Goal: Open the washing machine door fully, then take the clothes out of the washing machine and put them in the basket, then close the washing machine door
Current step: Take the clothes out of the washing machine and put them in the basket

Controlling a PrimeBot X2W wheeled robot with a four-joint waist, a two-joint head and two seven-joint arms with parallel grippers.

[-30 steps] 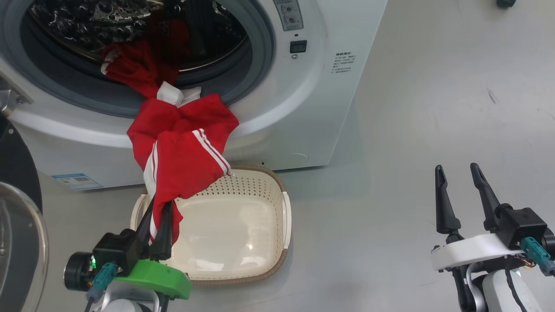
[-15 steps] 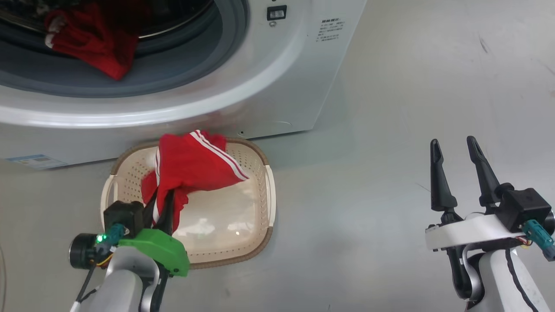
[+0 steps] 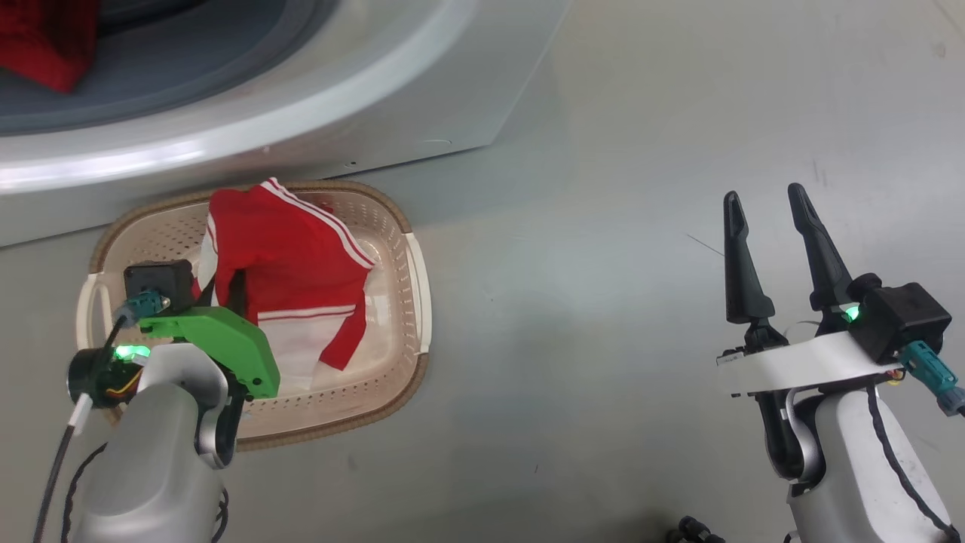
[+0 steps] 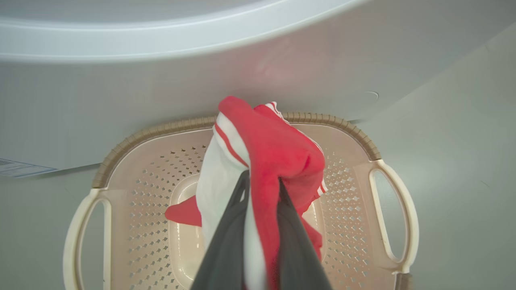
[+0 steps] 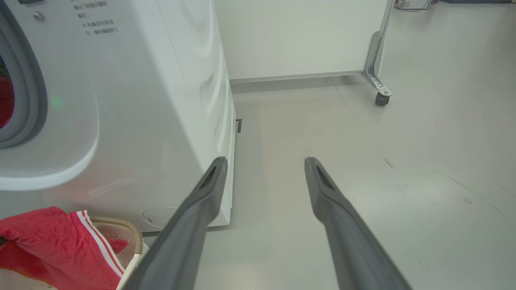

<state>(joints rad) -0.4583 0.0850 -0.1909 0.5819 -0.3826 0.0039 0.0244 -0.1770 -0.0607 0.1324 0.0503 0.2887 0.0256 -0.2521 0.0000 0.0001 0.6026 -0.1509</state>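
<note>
- While my left gripper [image 4: 262,179] hangs over the basket [image 4: 161,128], its two dark fingers are pinched narrowly on a red garment [image 3: 290,249], with red and white cloth squeezed between them.
- The cloth spills down from that grip into the basket. A red panel with white stripes humps up near the back rim, and a loose end with white bands lies on the basket's bottom toward its right wall.
- In my left wrist view a white panel with a red stripe bulges to the left of my fingers, and a red fold wraps over their tips.
- The basket stands on the grey floor [image 3: 603,317] just in front of the washing machine [image 3: 317,98], with its back rim under the curved white front. I cannot tell whether the two touch.
- A second red garment [image 3: 41,45] lies in the machine's opening, against the grey rubber ring [image 3: 188,83], at the top left of my head view.
- My right gripper [image 3: 763,194] is well apart from the basket, off to the right over bare floor. Its jaws are spread wide with nothing between them.
- In my right wrist view those fingers point along the floor past the machine's side, and a caster wheel [image 5: 381,98] on a metal bracket stands far ahead.
</note>
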